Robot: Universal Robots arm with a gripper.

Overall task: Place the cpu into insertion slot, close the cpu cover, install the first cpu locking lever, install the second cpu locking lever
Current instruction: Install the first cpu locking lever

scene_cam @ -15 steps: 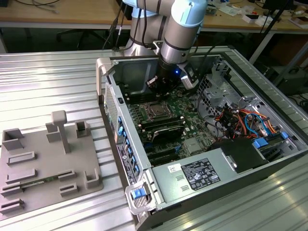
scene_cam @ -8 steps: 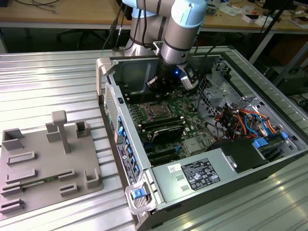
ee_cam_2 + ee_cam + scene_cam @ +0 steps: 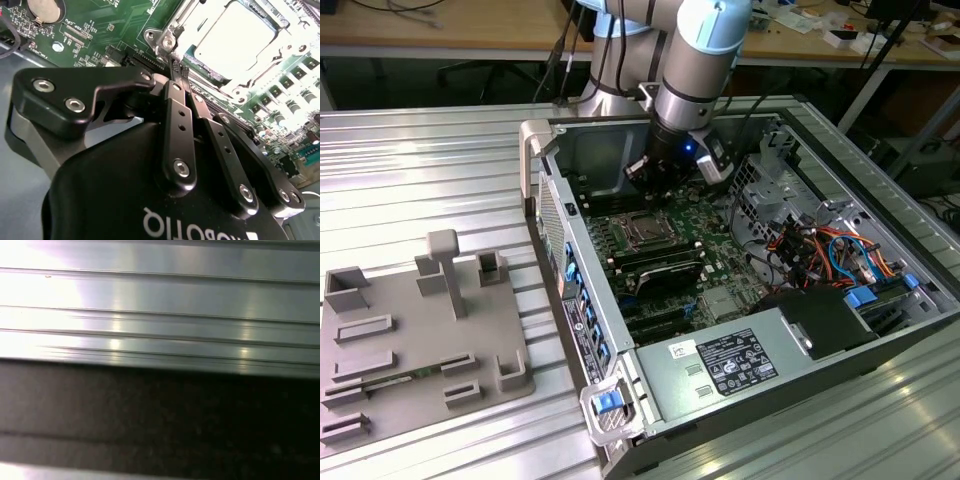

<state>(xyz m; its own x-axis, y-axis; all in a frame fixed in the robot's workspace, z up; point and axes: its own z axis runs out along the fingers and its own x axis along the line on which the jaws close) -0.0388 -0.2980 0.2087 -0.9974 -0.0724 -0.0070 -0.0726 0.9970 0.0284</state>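
Inside the open computer case (image 3: 582,300), my gripper (image 3: 655,190) hangs just above the green board, close behind the insertion slot (image 3: 645,232). In the second wrist view the gripper (image 3: 174,67) is shut, its black fingers (image 3: 177,120) pressed together. Their tips sit at one corner of the socket, beside a screw post (image 3: 166,43) and a thin metal lever. The cpu (image 3: 235,35) lies in the slot with its silvery top up. The cpu cover (image 3: 225,90) lies as a bright metal frame around it. I see nothing between the fingers.
Long black card slots (image 3: 665,268) run in front of the socket. A power supply (image 3: 740,362) and bundled cables (image 3: 820,250) fill the case's near and right parts. A grey fixture plate (image 3: 420,340) lies on the ribbed metal table (image 3: 160,295) at the exterior view's left.
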